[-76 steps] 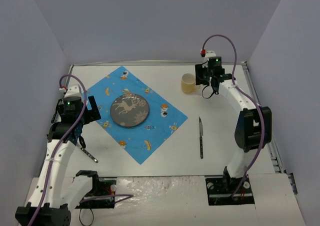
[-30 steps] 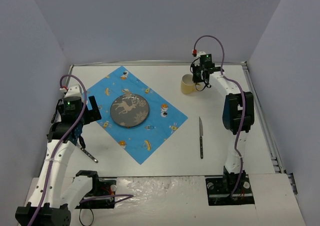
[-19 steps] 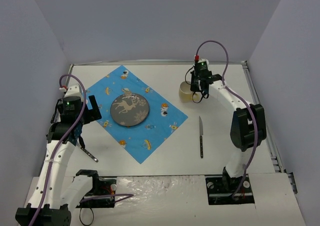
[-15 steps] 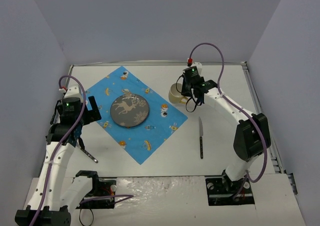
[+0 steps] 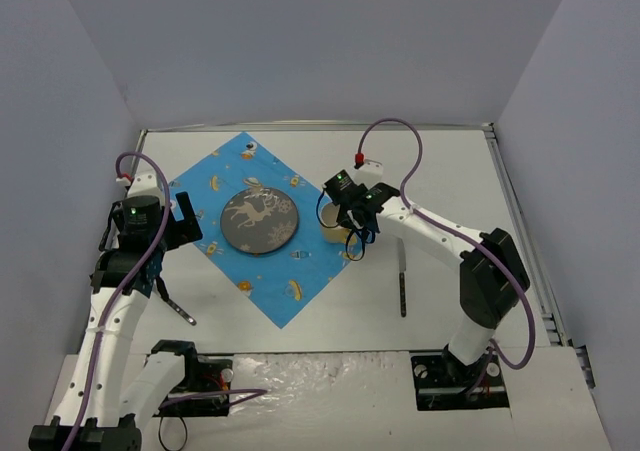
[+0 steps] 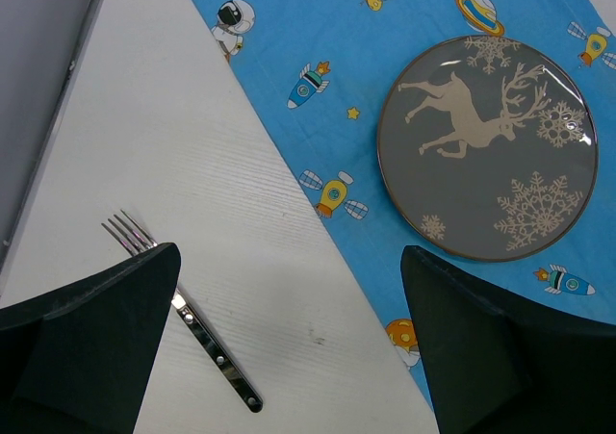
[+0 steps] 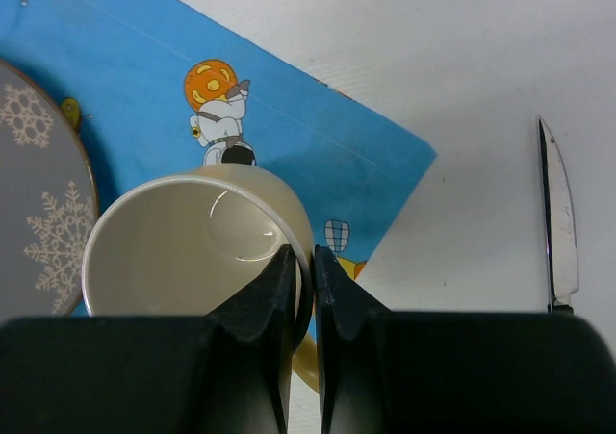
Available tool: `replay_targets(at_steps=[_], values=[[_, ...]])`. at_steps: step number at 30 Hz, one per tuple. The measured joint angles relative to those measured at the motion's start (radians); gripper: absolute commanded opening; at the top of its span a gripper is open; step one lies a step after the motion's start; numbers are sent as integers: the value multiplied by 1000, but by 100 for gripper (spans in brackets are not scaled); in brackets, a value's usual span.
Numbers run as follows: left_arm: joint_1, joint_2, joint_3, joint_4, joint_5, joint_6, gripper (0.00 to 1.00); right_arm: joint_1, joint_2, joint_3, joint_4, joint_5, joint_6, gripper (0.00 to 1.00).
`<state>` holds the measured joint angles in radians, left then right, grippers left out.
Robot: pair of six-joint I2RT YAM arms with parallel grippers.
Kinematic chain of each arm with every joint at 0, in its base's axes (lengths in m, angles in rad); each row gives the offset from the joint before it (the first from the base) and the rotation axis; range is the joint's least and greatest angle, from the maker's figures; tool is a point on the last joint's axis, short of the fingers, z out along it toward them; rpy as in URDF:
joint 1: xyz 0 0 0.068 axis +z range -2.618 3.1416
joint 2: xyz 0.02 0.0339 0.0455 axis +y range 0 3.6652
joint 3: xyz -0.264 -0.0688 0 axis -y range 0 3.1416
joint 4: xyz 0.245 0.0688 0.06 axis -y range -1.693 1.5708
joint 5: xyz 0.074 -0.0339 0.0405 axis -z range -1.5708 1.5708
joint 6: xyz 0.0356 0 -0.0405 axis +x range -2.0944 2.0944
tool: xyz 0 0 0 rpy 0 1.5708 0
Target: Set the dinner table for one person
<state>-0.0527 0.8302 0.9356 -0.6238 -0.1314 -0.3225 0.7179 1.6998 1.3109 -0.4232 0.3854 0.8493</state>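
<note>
My right gripper [image 5: 345,233] is shut on the rim of a cream mug [image 7: 183,246], one finger inside and one outside, and holds it over the right corner of the blue cartoon cloth [image 5: 300,261]. The mug also shows in the top view [image 5: 331,229]. A grey plate with a deer print [image 5: 259,221] lies on the cloth and shows in the left wrist view [image 6: 486,160]. A fork [image 6: 183,311] lies on the white dinner table [image 5: 450,191] left of the cloth. A knife [image 5: 402,276] lies right of the cloth. My left gripper [image 6: 289,357] is open above the fork and the cloth's edge.
Purple walls close the table on three sides. The knife also shows in the right wrist view [image 7: 558,232], right of the mug. Metal edge strips run along the table's far and right sides.
My right arm took the mug from the far right of the table and carried it left and nearer, to the cloth's right corner. The left arm has stayed still.
</note>
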Motion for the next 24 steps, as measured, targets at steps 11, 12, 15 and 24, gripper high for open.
replay_targets(at_steps=[11,12,15,24], values=[[-10,-13,-1,0,0,0,97,13,53,12,-50,102,98,0],[-11,-13,-1,0,0,0,97,13,61,16,-52,105,100,0],[-12,-13,-1,0,0,0,97,12,83,19,-52,111,108,0],[-12,-13,-1,0,-1,0,97,12,100,34,-51,112,119,27]])
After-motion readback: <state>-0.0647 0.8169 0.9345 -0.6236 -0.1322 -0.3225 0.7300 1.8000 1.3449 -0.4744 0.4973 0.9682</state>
